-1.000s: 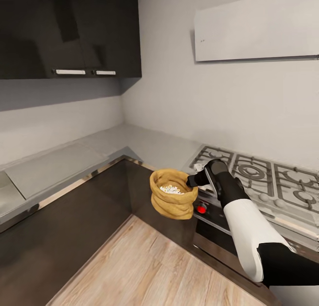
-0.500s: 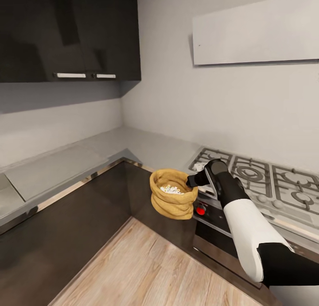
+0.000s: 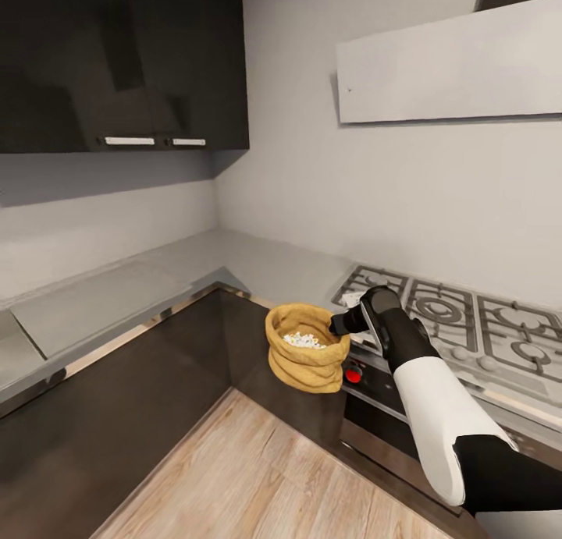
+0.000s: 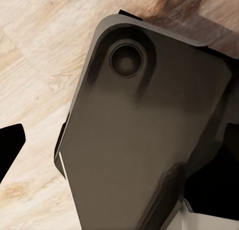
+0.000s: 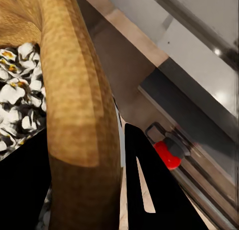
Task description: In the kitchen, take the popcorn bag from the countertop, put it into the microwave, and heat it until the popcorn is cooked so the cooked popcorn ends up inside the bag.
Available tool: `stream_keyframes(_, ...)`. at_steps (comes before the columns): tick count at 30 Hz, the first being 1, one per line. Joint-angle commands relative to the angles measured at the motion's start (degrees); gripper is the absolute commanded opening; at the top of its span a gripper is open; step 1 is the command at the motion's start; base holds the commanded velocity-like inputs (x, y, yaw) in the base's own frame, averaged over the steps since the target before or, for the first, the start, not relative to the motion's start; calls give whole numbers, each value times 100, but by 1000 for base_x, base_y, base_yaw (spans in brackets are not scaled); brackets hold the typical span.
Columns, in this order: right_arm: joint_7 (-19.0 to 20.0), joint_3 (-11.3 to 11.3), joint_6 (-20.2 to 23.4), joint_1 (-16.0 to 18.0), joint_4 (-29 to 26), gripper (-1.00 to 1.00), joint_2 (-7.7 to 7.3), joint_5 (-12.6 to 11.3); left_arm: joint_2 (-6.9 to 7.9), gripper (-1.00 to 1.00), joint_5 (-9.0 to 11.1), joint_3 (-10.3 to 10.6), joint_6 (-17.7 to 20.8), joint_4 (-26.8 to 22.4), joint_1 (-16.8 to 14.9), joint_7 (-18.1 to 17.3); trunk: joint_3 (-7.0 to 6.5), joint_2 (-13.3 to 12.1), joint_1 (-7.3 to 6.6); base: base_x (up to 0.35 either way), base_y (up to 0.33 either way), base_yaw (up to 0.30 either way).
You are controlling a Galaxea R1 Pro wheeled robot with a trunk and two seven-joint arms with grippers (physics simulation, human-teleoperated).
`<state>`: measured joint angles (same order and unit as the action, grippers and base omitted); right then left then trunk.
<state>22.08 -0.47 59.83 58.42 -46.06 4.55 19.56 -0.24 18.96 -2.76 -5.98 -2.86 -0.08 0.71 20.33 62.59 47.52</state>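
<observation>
The tan popcorn bag (image 3: pixel 307 358) hangs in the air in front of the dark cabinet fronts, mouth upward. Whitish popcorn (image 3: pixel 303 340) shows inside it. My right gripper (image 3: pixel 341 324) is shut on the bag's rim at its right side. In the right wrist view the rim (image 5: pixel 79 90) runs between the black fingers (image 5: pixel 149 190), with popcorn (image 5: pixel 15 100) beside it. The grey countertop (image 3: pixel 156 278) wraps the corner behind and to the left of the bag. My left gripper (image 4: pixel 119 145) hangs open over the wood floor and my own dark base. The microwave is out of view.
A steel gas hob (image 3: pixel 460 320) with grey grates lies right of the bag. Below it is a dark oven front with a red knob (image 3: pixel 353 374). Dark upper cabinets (image 3: pixel 125 55) and a white hood panel (image 3: pixel 453 63) hang above. Wood floor (image 3: pixel 265 476) lies below.
The whole view has shifted slightly, so the camera moved. The bag stays in my right gripper, in the same place relative to the arm.
</observation>
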Motion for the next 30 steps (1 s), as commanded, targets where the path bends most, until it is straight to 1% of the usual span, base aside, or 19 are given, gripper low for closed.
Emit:
stream_keyframes(1, 45, -5, 17, 3, -16, -100, -11, 55, -2, 100, 6, -27, -13, -3, -1, 8, -3, 4, 0, 0, 0, 0)
stream_keyframes(6, 42, -5, 17, 3, -34, -100, -32, 57, -2, 100, 3, -29, -15, -3, -1, 8, -48, 4, 0, 0, 0, 0)
stream_keyframes(30, 42, -5, 17, 3, -21, -100, -25, 22, -6, 100, 6, -31, -15, 0, -1, 8, -265, 4, 0, 0, 0, 0)
